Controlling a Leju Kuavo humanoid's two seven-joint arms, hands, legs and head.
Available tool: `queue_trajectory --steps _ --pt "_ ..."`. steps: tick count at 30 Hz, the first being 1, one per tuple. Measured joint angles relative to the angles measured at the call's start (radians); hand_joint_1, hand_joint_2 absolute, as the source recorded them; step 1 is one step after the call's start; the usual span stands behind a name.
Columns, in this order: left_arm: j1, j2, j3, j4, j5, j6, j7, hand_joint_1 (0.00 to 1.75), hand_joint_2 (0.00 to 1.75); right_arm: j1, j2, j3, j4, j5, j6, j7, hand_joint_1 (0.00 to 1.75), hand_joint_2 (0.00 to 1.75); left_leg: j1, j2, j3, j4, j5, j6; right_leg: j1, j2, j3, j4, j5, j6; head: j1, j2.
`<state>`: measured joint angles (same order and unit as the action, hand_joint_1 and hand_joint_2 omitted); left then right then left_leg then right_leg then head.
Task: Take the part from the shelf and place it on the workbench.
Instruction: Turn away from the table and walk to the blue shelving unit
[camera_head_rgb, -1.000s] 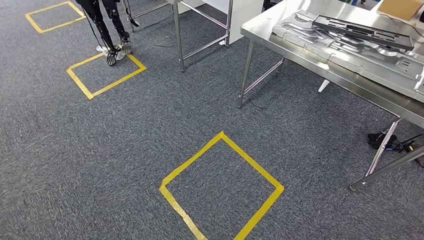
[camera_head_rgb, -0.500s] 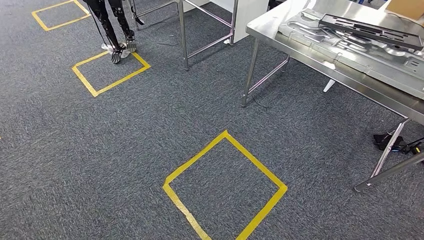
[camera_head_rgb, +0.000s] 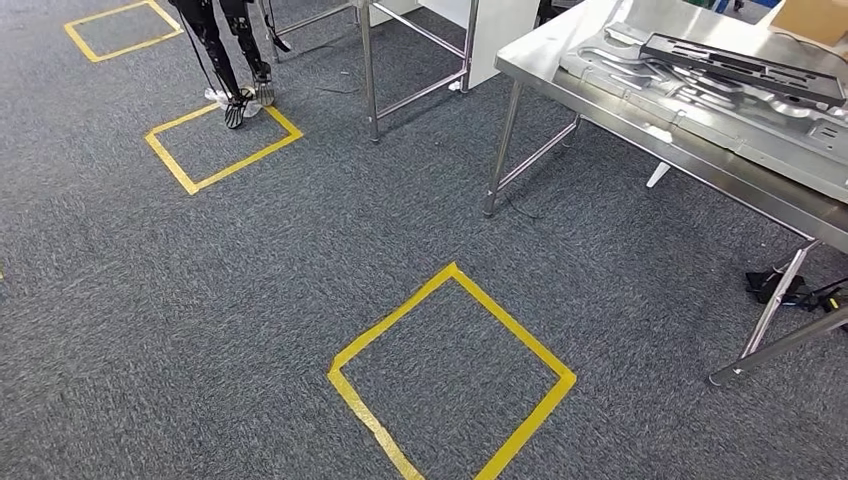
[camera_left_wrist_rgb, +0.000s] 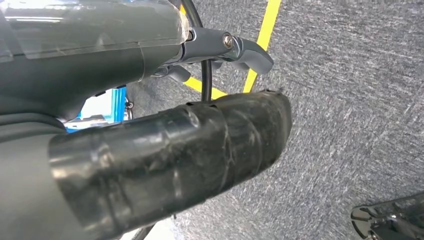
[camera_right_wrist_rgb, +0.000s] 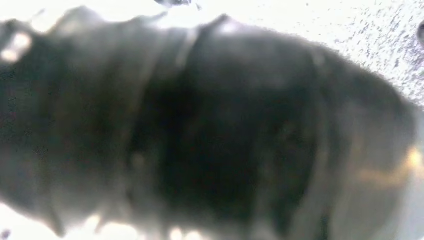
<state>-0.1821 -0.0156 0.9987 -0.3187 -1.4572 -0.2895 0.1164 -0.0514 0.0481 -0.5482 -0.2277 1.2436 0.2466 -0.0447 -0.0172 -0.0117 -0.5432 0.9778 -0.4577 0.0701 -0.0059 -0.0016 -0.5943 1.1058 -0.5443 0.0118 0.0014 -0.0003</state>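
The steel workbench (camera_head_rgb: 545, 45) stands at the upper right of the head view. On it lie a silver pressed sheet-metal part (camera_head_rgb: 700, 100) and a black frame part (camera_head_rgb: 740, 62). My left hand (camera_left_wrist_rgb: 200, 135) hangs over the grey carpet in the left wrist view, its thick dark thumb and a grey finger (camera_left_wrist_rgb: 245, 50) stretched apart with nothing between them. My right hand (camera_right_wrist_rgb: 210, 135) is a dark blur close to the lens in the right wrist view, and its fingers cannot be made out.
A yellow tape square (camera_head_rgb: 511, 321) marks the carpet ahead and another (camera_head_rgb: 245, 162) lies at the far left. Black legs (camera_head_rgb: 225, 60) stand beside that one. A second steel frame (camera_head_rgb: 367, 70) stands at the back. Black cables (camera_head_rgb: 785, 288) lie under the workbench.
The whole head picture has shifted slightly to the right, so the camera has moved. The parts on the workbench lie as before.
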Motion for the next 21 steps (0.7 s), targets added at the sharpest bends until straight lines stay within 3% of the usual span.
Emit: queue_trajectory --steps 2,3,4,5,7,9,11,14,17,18,19,21 --pt "0.0 0.0 0.0 0.001 0.0 0.0 0.0 0.0 0.0 0.001 0.0 0.0 0.0 0.003 0.0 0.0 0.0 0.0 -0.001 0.0 -0.001 -0.001 0.001 0.003 -0.001 0.001 -0.065 0.127 -0.06 0.001 0.0 0.0" --pt "0.0 0.0 0.0 0.002 0.0 0.0 0.0 0.0 0.0 0.002 0.0 0.0 0.001 0.004 -0.001 0.0 0.0 0.0 -0.002 0.0 -0.002 0.001 0.0 0.003 -0.001 0.001 -0.09 0.175 -0.073 0.002 0.0 0.0" --pt "0.001 0.0 0.0 0.002 0.0 0.0 0.0 0.0 0.0 0.002 0.0 0.0 0.001 0.006 -0.001 0.0 0.0 0.0 -0.003 -0.001 -0.002 0.003 -0.002 0.002 -0.001 0.001 -0.1 0.191 -0.066 0.002 0.0 0.0" --pt "0.001 0.0 0.0 0.003 0.0 0.0 0.0 0.0 0.0 0.003 0.0 0.0 0.002 0.008 -0.003 -0.001 0.0 0.0 -0.003 -0.002 -0.002 0.006 -0.004 0.001 0.0 0.001 -0.091 0.168 -0.041 0.0 0.0 0.0" --pt "0.001 0.0 0.0 0.004 0.001 0.001 0.0 0.0 0.0 0.002 0.0 0.0 0.002 0.011 -0.007 -0.002 0.0 0.0 -0.003 -0.005 0.0 0.014 -0.012 -0.003 0.003 0.002 -0.03 0.039 0.029 -0.009 0.0 0.0" --pt "0.0 -0.001 0.0 0.006 0.001 0.002 0.0 0.0 0.0 0.0 0.0 0.0 0.003 0.014 -0.011 -0.003 0.0 0.0 -0.006 -0.006 -0.002 0.023 -0.02 -0.01 0.008 0.003 0.017 -0.061 0.062 -0.018 0.0 0.0" --pt "0.0 -0.001 0.0 0.007 0.002 0.003 0.0 0.0 0.0 0.0 0.0 0.0 0.003 0.016 -0.014 -0.005 0.0 0.0 -0.006 -0.007 -0.004 0.026 -0.023 -0.02 0.01 0.002 0.024 -0.08 0.061 -0.023 0.0 0.0" --pt "0.001 0.002 0.0 0.007 0.003 0.006 0.0 0.0 0.0 0.0 0.002 0.0 0.003 0.02 -0.015 -0.006 0.0 0.0 -0.005 -0.005 -0.005 0.035 -0.032 -0.034 0.001 -0.001 0.035 -0.097 0.066 -0.032 0.0 0.0" --pt "0.001 0.002 0.0 0.007 0.003 0.006 0.0 0.0 0.0 -0.001 0.003 0.0 0.003 0.021 -0.015 -0.007 0.0 0.0 -0.004 -0.003 -0.008 0.047 -0.039 -0.041 -0.002 -0.002 0.042 -0.104 0.068 -0.034 0.0 0.0" --pt "0.001 0.003 0.0 0.007 0.003 0.007 0.0 0.0 0.0 -0.001 0.003 0.0 0.003 0.021 -0.015 -0.008 0.0 0.0 -0.002 -0.002 -0.024 0.077 -0.054 -0.045 -0.003 -0.003 0.044 -0.105 0.067 -0.036 0.0 0.0" --pt "0.001 0.003 0.0 0.007 0.003 0.007 0.0 0.0 0.0 0.0 0.003 0.0 0.004 0.021 -0.015 -0.008 0.0 0.0 0.005 -0.001 -0.062 0.146 -0.083 -0.053 -0.005 -0.004 0.047 -0.106 0.065 -0.037 0.0 0.0" --pt "0.002 0.004 0.0 0.008 0.003 0.009 0.0 0.0 0.0 0.0 0.003 0.0 0.004 0.022 -0.015 -0.008 0.0 0.0 0.027 0.003 -0.132 0.254 -0.099 -0.076 -0.013 -0.006 0.062 -0.105 0.052 -0.033 0.0 0.0"
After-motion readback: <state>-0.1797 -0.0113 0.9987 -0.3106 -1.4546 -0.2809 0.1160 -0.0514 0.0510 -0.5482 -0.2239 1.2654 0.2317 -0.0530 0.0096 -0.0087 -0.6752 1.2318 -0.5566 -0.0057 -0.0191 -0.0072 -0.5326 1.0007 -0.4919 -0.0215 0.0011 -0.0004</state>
